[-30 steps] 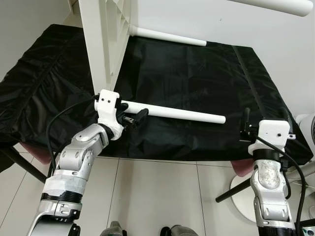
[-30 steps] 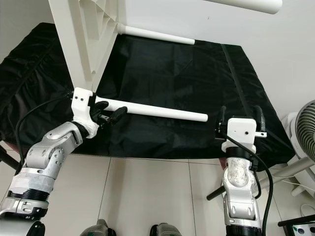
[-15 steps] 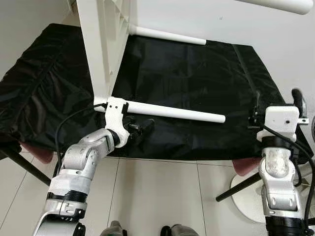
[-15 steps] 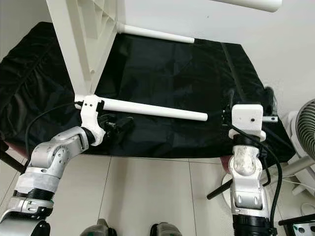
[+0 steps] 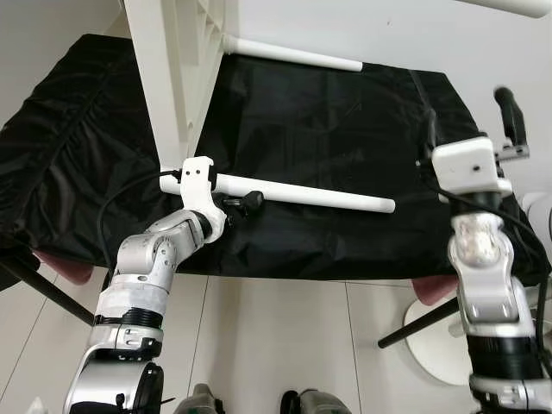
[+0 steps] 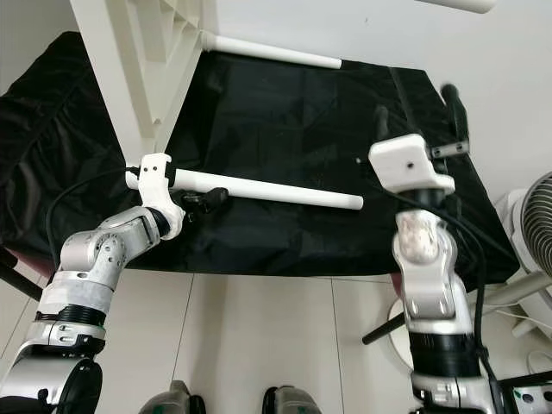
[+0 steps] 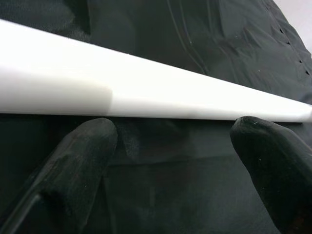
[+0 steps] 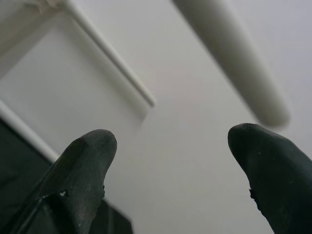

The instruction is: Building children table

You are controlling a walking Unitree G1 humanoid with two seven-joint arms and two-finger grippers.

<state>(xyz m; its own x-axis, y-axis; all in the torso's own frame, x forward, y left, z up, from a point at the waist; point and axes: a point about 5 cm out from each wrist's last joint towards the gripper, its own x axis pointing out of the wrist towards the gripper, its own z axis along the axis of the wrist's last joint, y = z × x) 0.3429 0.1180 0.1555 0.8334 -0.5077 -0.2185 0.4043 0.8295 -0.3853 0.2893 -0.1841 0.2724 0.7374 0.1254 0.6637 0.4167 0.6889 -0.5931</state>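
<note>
A white children's table top (image 5: 177, 78) stands on edge at the back left of the black cloth (image 5: 345, 129). One white leg (image 5: 302, 195) sticks out from its lower corner, lying just above the cloth. A second leg (image 5: 293, 53) runs along the back. My left gripper (image 5: 241, 203) is open at the near leg's base, its fingers (image 7: 83, 161) just under the white leg (image 7: 146, 92) and not around it. My right gripper (image 5: 467, 116) is raised at the right, open and holding nothing, pointing up at the wall and a third leg (image 8: 234, 63).
The black cloth hangs over the front edge of the support. A white fan (image 6: 535, 224) and its round base stand on the tiled floor (image 5: 276, 345) at the right. A dark slanted bar (image 5: 34, 289) crosses the floor at the lower left.
My right arm has risen from the cloth's front right edge and now points upward. My left gripper has come down to just under the near leg, at its base.
</note>
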